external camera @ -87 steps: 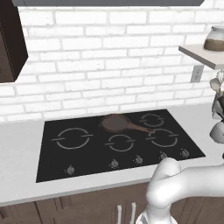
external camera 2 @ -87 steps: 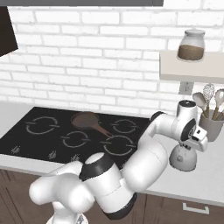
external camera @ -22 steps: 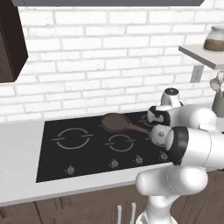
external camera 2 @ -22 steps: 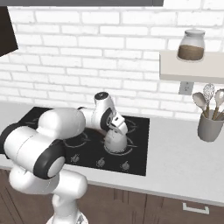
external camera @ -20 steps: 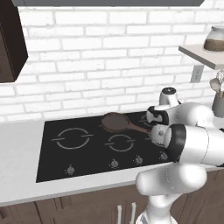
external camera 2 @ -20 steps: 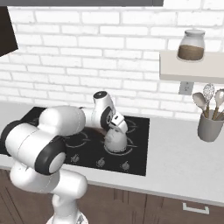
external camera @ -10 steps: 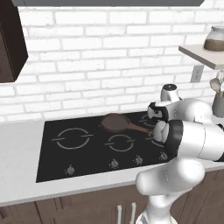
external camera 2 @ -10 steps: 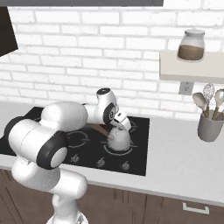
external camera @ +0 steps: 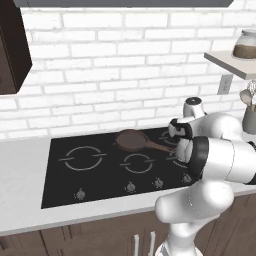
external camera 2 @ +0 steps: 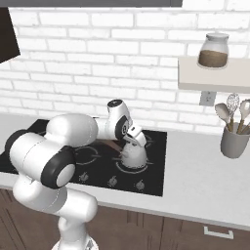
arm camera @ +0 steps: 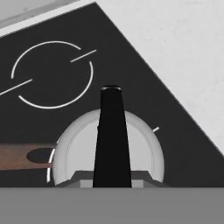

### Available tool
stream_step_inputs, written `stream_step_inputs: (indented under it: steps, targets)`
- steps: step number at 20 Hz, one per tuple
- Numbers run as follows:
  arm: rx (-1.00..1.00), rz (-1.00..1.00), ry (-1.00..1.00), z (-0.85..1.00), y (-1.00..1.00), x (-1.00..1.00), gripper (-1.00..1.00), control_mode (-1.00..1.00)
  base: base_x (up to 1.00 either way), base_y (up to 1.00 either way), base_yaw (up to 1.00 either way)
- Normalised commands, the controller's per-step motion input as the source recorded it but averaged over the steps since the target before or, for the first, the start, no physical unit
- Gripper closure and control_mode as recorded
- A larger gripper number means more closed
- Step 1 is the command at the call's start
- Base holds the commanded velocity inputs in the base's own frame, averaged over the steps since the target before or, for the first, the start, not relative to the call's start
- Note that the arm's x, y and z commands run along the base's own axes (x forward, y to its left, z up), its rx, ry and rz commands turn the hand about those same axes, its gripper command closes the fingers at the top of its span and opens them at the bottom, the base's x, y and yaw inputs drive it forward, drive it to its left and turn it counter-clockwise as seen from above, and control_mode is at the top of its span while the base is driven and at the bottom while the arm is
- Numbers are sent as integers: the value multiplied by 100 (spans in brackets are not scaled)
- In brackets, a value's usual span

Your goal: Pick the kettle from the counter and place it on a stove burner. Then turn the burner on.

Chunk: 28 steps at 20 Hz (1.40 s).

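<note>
Knobs point(external camera 2: 112, 181), small and round, are sitting in a row along the near edge of the black glass cooktop point(external camera 2: 152, 180); three are showing in the right base view beyond the arm. Just past them, the kettle point(external camera 2: 134, 155) is resting on the cooktop, a small rounded silver-grey metal body with a smooth dull sheen. In the hand view the kettle point(arm camera: 144, 148) is appearing as a pale dome crossed by a flat black strip, its handle point(arm camera: 111, 135), and it is sitting over the stove burner point(arm camera: 155, 129), a thin white ring of which a short tick is peeking out beside the body. The gripper point(external camera 2: 134, 138) is pressing down over the top of the kettle, its jaws drawn close together and pinching the handle. Next to the kettle, the brown handle of the frying pan point(arm camera: 17, 156) is reaching in from the side, matte and flat. In the left base view the one frying pan point(external camera: 131, 140) is lying near the middle of the glass, round and shallow. A second ring with tick marks point(arm camera: 52, 74) is lying farther off. Around the glass, the counter point(external camera 2: 205, 180) is spreading pale grey and smooth. Farther right, a grey cup point(external camera 2: 233, 141) is holding a few utensils, and one glass jar point(external camera 2: 213, 50) with brown contents is standing on a shelf against the white brick wall point(external camera 2: 78, 53).
</note>
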Motion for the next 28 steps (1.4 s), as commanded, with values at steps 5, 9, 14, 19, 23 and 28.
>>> stream_step_inputs:
  steps: [5, 9, 14, 19, 23, 28]
  targets:
    - [-1, 0, 0, 0, 0, 0, -100, -100, 0, 0, 0]
    - [0, 0, 0, 0, 0, 0, -100, -100, 0, 0, 0]
    - [0, 0, 0, 9, 0, -2, -100, -100, 0, 0, 0]
    - [3, 1, -16, 80, -3, -59, -100, -100, 0, 0, 0]
    - [0, 3, -6, 54, -24, -100, -100, -100, 0, 0, 0]
    - [0, 13, 13, -23, -56, -96, -100, -100, 0, 0, 0]
